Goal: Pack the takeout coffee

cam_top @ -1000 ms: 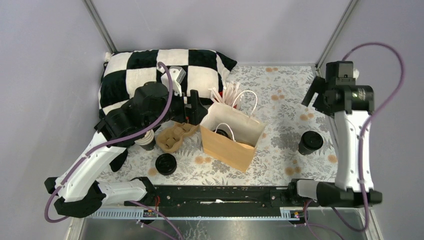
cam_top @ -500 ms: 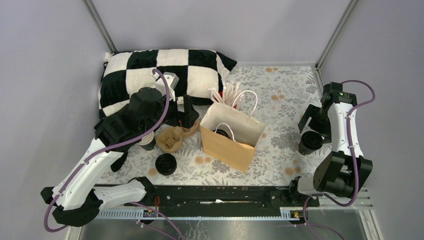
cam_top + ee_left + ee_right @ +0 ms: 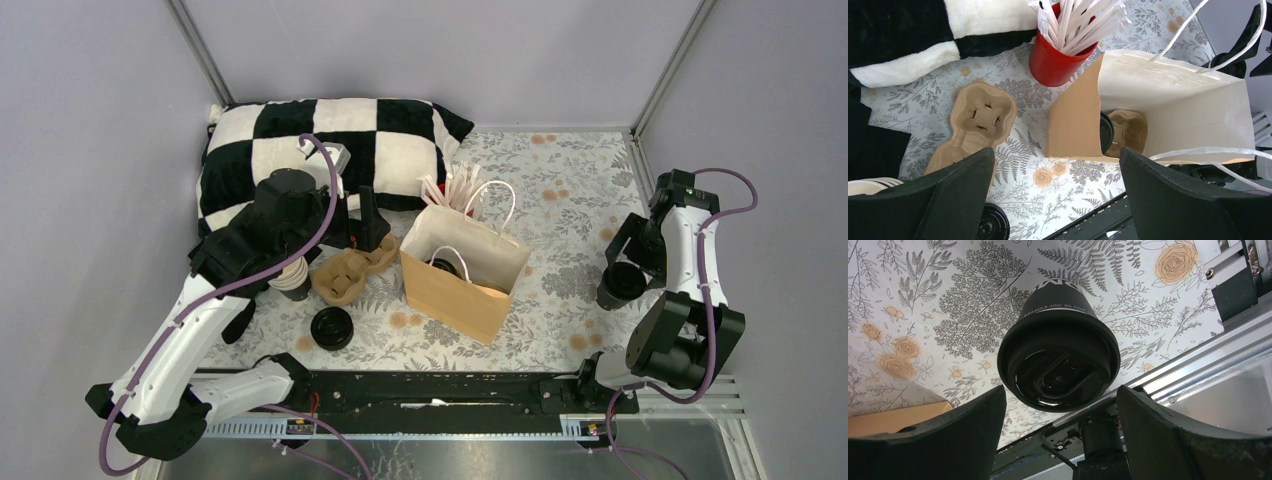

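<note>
One takeout coffee (image 3: pixel 1059 365), a dark cup with a black lid, stands upright at the right side of the floral table (image 3: pixel 560 200). My right gripper (image 3: pixel 1062 390) is open just above this cup (image 3: pixel 621 287). A second lidded coffee (image 3: pixel 1105 131) sits in a pulp carrier (image 3: pixel 1129 129) inside the open brown paper bag (image 3: pixel 465 275). My left gripper (image 3: pixel 368 222) hangs open and empty just left of the bag, above a loose pulp carrier (image 3: pixel 979 114).
A red cup of wrapped straws (image 3: pixel 1057 62) stands behind the bag. A stack of lidless cups (image 3: pixel 292 280) stands left of the carrier, and a stack of black lids (image 3: pixel 332 328) lies in front of it. A checkered pillow (image 3: pixel 300 140) fills the back left. The metal rail (image 3: pixel 440 390) runs along the near edge.
My right arm has swung down from high up and brought its open jaws just above the right-hand coffee, narrowing slightly. The left gripper has drawn back a little from the bag.
</note>
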`<state>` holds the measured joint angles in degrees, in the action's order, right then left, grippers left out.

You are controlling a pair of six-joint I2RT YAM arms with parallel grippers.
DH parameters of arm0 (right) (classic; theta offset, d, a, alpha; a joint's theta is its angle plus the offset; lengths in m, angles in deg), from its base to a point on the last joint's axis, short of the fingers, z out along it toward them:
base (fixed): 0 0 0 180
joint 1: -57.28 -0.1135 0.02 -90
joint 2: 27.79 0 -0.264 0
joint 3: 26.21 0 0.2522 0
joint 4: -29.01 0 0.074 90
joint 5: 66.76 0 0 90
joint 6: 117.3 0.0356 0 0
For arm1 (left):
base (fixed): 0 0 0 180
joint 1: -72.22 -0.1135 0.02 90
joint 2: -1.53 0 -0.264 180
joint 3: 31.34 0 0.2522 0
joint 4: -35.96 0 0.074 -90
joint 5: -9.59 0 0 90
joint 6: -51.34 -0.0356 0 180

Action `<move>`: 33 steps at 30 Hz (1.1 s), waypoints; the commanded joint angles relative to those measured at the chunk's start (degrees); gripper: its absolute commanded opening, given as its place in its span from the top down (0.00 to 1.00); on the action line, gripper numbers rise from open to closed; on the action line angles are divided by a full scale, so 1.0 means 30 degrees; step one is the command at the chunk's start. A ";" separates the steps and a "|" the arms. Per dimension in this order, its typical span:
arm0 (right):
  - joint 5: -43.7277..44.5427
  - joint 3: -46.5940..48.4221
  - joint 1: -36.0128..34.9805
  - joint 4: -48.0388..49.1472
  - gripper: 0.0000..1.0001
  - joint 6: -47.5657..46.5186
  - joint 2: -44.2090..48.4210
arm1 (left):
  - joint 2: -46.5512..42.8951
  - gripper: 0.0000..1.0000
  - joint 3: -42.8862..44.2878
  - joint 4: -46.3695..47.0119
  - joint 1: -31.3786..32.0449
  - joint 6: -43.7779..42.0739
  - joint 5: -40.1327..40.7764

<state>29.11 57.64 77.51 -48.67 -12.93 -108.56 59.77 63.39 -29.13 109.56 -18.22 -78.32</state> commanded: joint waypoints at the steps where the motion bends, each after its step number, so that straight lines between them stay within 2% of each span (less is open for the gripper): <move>1: -0.0301 -0.0046 0.0330 0.0491 0.15 -0.0070 -0.0400 | 0.0119 0.01 0.0066 0.1116 -0.0227 -0.0458 -0.0608; 6: -0.0332 -0.0471 0.0404 0.0627 0.21 -0.0093 -0.0356 | 0.0246 0.01 0.0122 0.1114 -0.0288 -0.0455 -0.0608; 18: -0.0811 -0.0296 0.0402 -0.0022 0.12 -0.0125 0.0028 | 0.0491 0.01 0.0102 0.1198 -0.0458 -0.0386 -0.1215; 28: -0.0692 0.0504 0.0403 -0.0413 0.10 0.0017 0.0443 | 0.0617 0.02 0.0075 0.1377 -0.0465 -0.0342 -0.1476; 33: -0.0633 -0.0223 0.0397 -0.0083 0.12 -0.0008 0.0298 | 0.0608 0.02 0.0069 0.1349 -0.0467 -0.0392 -0.1446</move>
<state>26.75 57.03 78.41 -48.56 -12.93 -108.82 61.69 63.37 -27.47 108.47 -18.81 -81.82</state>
